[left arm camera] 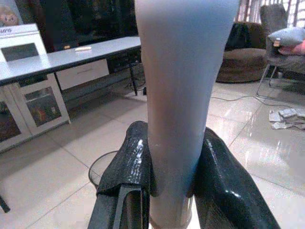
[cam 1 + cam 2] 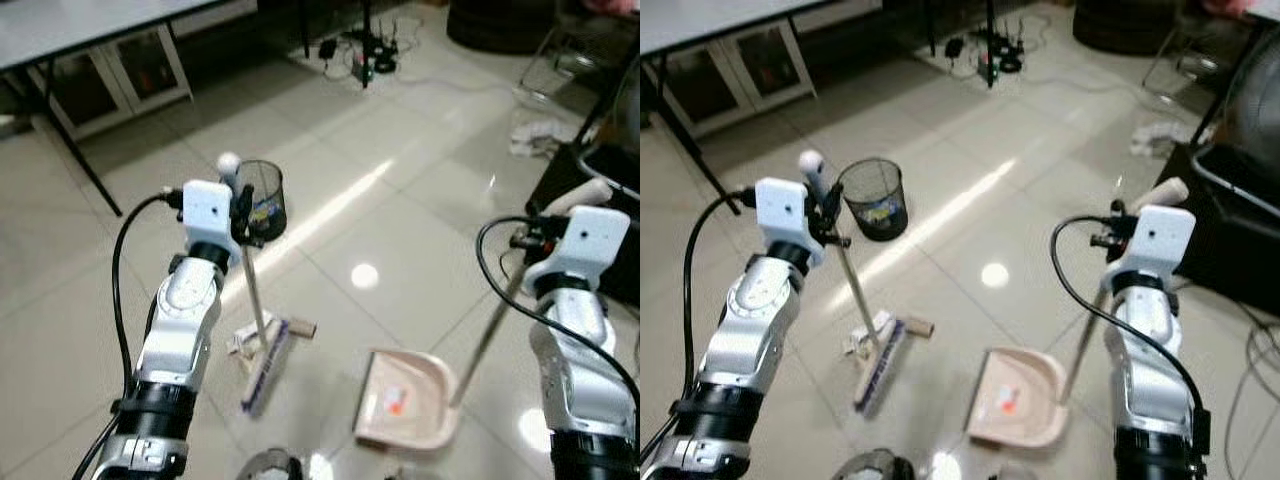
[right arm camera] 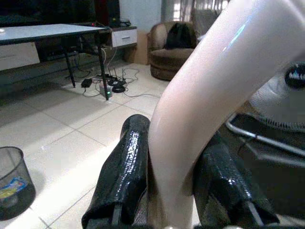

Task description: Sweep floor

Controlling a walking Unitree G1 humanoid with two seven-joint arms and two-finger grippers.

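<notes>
2 tools gripped: left gripper (image 1: 169, 191) clamps broom (image 2: 264, 361) handle, right gripper (image 3: 174, 191) clamps dustpan (image 2: 408, 400) handle. Crumpled paper (image 2: 243, 340) at bristles, pan mouth facing it, ready to catch.

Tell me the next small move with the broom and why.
Probably drag the broom toward the dustpan. The left pincer is shut on the broom handle and the right pincer on the dustpan handle. Crumpled paper lies beside the broom head, apart from the dustpan's mouth, so one short sweep could push it in.
</notes>
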